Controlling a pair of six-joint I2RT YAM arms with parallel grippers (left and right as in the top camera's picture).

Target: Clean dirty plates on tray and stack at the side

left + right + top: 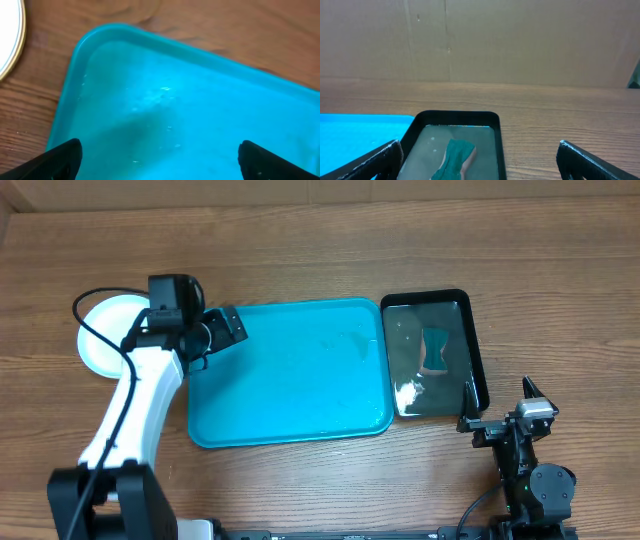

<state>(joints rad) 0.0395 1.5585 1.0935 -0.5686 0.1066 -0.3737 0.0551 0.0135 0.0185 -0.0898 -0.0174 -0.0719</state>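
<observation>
The turquoise tray (300, 380) lies in the middle of the table with nothing on it; the left wrist view shows its bare floor (200, 100) with a few small specks. A white plate (105, 330) sits on the table left of the tray, partly hidden by the left arm. Its edge (10, 35) shows a yellowish rim line. My left gripper (228, 330) hangs open over the tray's left end, its fingers (65, 157) wide apart and holding nothing. Open and unladen too, my right gripper (500, 405) stands near the front right.
A glossy black tray (475, 350) holding water and a teal sponge (436, 350) lies right of the turquoise tray, just ahead of my right gripper (480, 160). The sponge (455, 157) rests in its middle. A cardboard wall stands behind the table.
</observation>
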